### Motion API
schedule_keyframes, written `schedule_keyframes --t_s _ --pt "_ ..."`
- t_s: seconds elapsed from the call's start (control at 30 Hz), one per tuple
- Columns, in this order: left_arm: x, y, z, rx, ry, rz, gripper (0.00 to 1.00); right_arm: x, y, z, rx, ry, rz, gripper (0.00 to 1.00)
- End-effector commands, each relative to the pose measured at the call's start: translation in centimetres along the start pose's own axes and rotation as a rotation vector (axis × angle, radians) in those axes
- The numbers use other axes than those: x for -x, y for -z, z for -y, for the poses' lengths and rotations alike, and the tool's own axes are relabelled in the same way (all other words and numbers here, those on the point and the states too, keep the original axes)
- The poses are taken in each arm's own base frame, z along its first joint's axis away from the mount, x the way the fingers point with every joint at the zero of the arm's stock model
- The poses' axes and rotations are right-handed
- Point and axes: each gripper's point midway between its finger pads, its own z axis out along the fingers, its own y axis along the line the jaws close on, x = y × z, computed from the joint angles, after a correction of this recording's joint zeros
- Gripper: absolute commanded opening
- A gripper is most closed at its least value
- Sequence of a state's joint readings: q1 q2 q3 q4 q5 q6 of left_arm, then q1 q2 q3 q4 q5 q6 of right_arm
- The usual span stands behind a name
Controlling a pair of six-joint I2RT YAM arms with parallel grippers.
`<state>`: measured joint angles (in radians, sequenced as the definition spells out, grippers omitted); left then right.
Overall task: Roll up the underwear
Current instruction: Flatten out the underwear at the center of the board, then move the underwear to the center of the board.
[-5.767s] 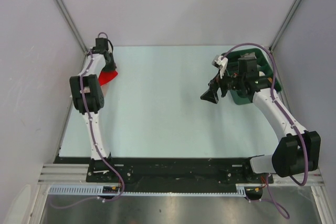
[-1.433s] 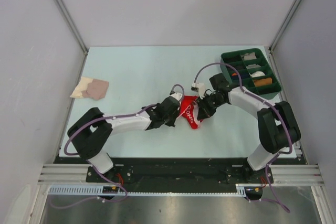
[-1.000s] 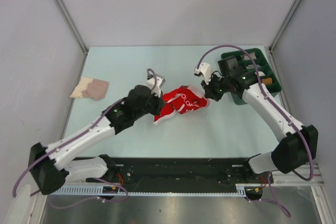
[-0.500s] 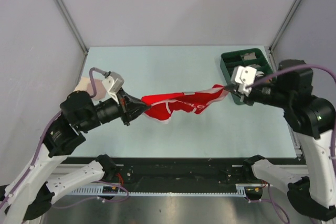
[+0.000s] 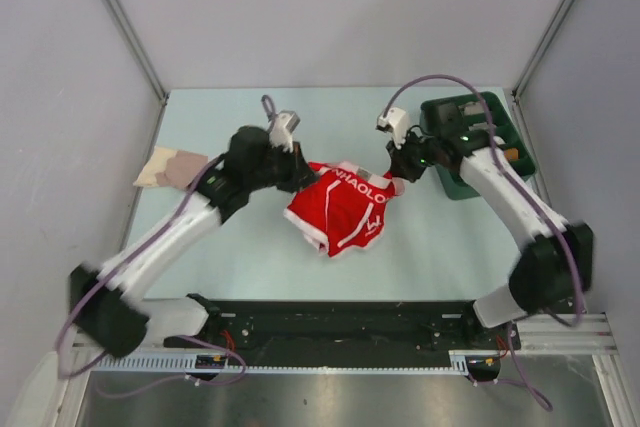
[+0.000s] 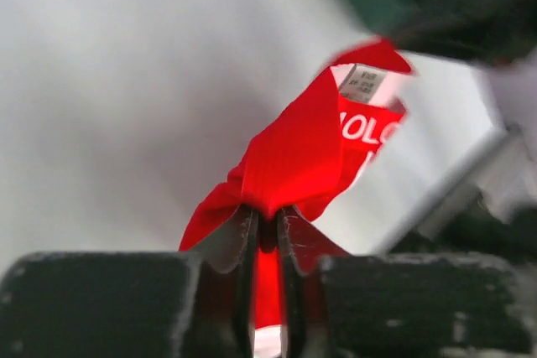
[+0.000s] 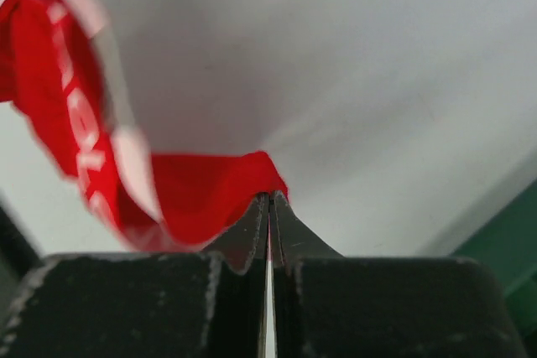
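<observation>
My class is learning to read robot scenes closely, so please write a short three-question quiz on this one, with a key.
1. True or false: the left gripper and the right gripper are both shut on the underwear.
2. Where on the table is the tray? A near left; B far right; C centre.
3. Fill in: in the top view, the cloth lies to the underwear's ____.
Key: 1 true; 2 B; 3 left.

One underwear (image 5: 340, 209), one cloth (image 5: 172, 167), one tray (image 5: 452, 187) (green).
</observation>
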<state>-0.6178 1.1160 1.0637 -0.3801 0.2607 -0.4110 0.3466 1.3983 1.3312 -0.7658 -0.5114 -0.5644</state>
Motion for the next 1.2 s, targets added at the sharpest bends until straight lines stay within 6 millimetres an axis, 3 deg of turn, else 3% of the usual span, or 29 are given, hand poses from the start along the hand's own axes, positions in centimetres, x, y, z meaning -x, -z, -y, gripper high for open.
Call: schedule_keyframes --t_s 0.0,0.03,0.07,0.1,0.13,0.17,0.23,0.27,0.33,0.37,0.4,0.43,0.47,0.5,0.53,0.57,0.6,0.63,0.7,0.73,0.8,0.93,1.17 --pt "1.0 -9.4 -12.3 0.25 0.164 -0.017 0.29 -3.2 -6.5 9.1 -0.235 -0.136 -0.062 0.06" --pt "-0.6 -12.0 -15.2 0.298 0.197 -0.084 0.33 -3.0 -6.7 10.2 -0.254 -0.141 -0.068 0.11" --pt "3.6 -12.6 -15.4 0.296 0.179 -0.011 0.39 -3.4 -6.8 11.0 -0.253 -0.158 -0.075 0.11" --pt "4.1 -13.0 -16.0 0.323 0.157 -0.028 0.58 -3.7 -6.7 10.9 -0.234 -0.168 -0.086 0.16" --pt "5.5 -13.0 -16.4 0.358 0.136 -0.006 0.64 -3.2 -6.3 10.6 -0.215 -0.158 -0.066 0.2" --pt "8.5 -12.7 -15.8 0.36 0.105 0.046 0.68 -3.1 -5.8 10.5 -0.209 -0.15 -0.058 0.24" --pt "10.1 -11.0 -15.6 0.4 0.046 0.075 0.76 -2.0 -4.5 9.4 -0.16 -0.085 -0.016 0.37" --pt "11.0 -9.3 -14.7 0.399 0.02 0.106 0.79 -2.3 -4.4 8.8 -0.136 -0.067 -0.014 0.41" --pt "10.4 -7.4 -14.5 0.413 -0.024 0.104 0.87 -1.7 -4.0 7.1 -0.047 0.024 0.027 0.56" --pt "7.4 -7.0 -14.9 0.408 -0.023 0.046 0.89 -1.6 -3.7 5.9 0.012 0.087 0.045 0.61" --pt "7.7 -5.1 -13.5 0.379 -0.054 0.085 0.91 -2.6 -3.5 3.6 0.111 0.119 0.024 0.69" --pt "6.4 -4.4 -13.3 0.365 -0.058 0.072 0.91 -2.4 -3.6 1.8 0.22 0.304 0.068 0.73" --pt "2.5 -4.1 -13.9 0.361 -0.044 0.001 0.92 -3.6 -4.0 0.0 0.311 0.392 0.052 0.74" --pt "2.5 -2.0 -12.8 0.345 -0.067 0.038 0.93 -6.4 -3.3 -3.2 0.453 0.409 -0.023 0.73" --pt "1.4 -1.2 -12.7 0.343 -0.072 0.034 0.94 -7.6 -3.9 -4.7 0.517 0.528 -0.065 0.72" --pt "-1.1 -0.2 -13.4 0.369 -0.068 0.003 0.97 -8.3 -4.7 -4.8 0.524 0.59 -0.084 0.7" --pt "-1.7 0.9 -13.3 0.381 -0.081 0.011 0.99 -10.0 -5.5 -5.8 0.545 0.603 -0.126 0.68" --pt "-0.6 3.2 -12.2 0.375 -0.103 0.089 1.0 -10.8 -6.2 -5.9 0.529 0.657 -0.182 0.67" --pt "-1.9 4.9 -12.2 0.387 -0.106 0.113 1.0 -10.6 -7.7 -5.3 0.452 0.687 -0.185 0.64" --pt "-0.9 6.9 -11.1 0.375 -0.119 0.198 1.0 -11.1 -8.0 -5.2 0.437 0.685 -0.201 0.63" --pt "-1.6 8.0 -10.7 0.365 -0.105 0.241 1.0 -10.7 -8.8 -4.8 0.399 0.671 -0.194 0.6" --pt "-3.0 8.5 -9.2 0.276 -0.066 0.277 1.0 -11.9 -9.9 -3.8 0.344 0.668 -0.251 0.58" --pt "-5.9 7.6 -9.2 0.236 0.007 0.217 1.0 -13.3 -11.1 -3.2 0.32 0.657 -0.292 0.57"
